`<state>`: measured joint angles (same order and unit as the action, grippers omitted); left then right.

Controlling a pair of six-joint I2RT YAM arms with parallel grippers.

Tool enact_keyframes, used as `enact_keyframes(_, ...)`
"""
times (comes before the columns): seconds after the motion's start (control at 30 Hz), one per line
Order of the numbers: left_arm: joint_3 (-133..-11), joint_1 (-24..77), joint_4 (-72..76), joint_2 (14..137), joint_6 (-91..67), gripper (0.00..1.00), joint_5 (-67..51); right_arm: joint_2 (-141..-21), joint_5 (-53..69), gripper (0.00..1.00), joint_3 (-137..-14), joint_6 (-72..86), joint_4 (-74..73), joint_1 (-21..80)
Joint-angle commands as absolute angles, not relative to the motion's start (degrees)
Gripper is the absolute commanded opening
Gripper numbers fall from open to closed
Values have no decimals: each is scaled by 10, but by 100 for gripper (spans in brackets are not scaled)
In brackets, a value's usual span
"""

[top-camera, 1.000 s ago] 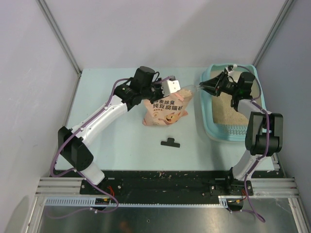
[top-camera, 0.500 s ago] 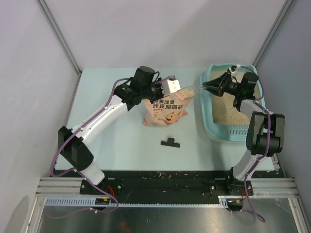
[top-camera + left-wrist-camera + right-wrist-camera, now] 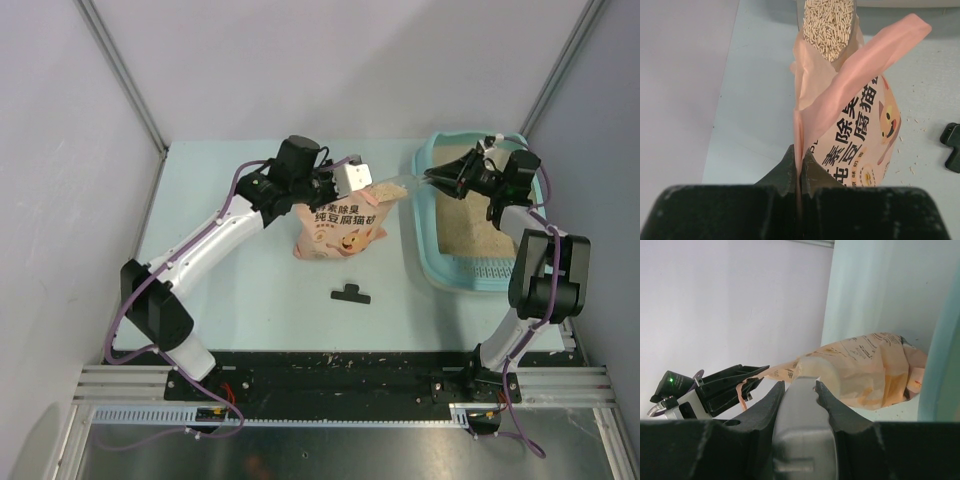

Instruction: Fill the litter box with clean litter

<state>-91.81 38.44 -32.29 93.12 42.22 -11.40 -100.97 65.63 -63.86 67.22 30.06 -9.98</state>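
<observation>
Seen from above there are two arms, one litter box (image 3: 425, 238), one bag (image 3: 338, 226), one clear scoop (image 3: 402, 183) and one small black clip (image 3: 351, 294), all on the pale table (image 3: 230, 200).

The teal litter box sits at the right of the overhead frame, its perforated ledge at the lower short end. A layer of clean litter (image 3: 470, 225) covers its floor. More of it (short beige pellets, seen close up) fills the scoop's bowl at the top centre of the left wrist view, right at the bag's open mouth.

The left gripper (image 3: 799, 167) is closed tight on the upper edge of the peach-pink bag and holds that edge up. The right gripper (image 3: 799, 390) is clamped on the scoop's handle, reaching from over the litter box leftward to the bag.

The bag bears large brown Chinese characters. In the left wrist view 除臭 and 豆腐猫 can be read, beside a cartoon cat face. The smaller print below them is too blurred to read.
</observation>
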Motion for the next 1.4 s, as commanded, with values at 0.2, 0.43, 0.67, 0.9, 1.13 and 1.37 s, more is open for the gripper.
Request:
enact_keyframes(0.2, -960, 384, -255, 919, 449, 0, -100, -1019, 686, 0, -642, 771, 413, -130)
enact_keyframes(0.43, -961, 386, -256, 928, 449, 0, -99, -1013, 691, 0, -631, 851, 505, -170)
enact_keyframes(0.67, -959, 394, -256, 933, 449, 0, -100, -998, 682, 0, -604, 882, 516, -230)
enact_keyframes(0.9, -964, 399, -256, 940, 453, 0, -110, -962, 674, 0, -546, 888, 512, -297)
enact_keyframes(1.13, -969, 403, -256, 947, 457, 0, -120, -913, 633, 0, -512, 856, 503, -369)
enact_keyframes(1.37, -968, 411, -256, 945, 454, 0, -127, -838, 569, 0, -483, 730, 365, -398)
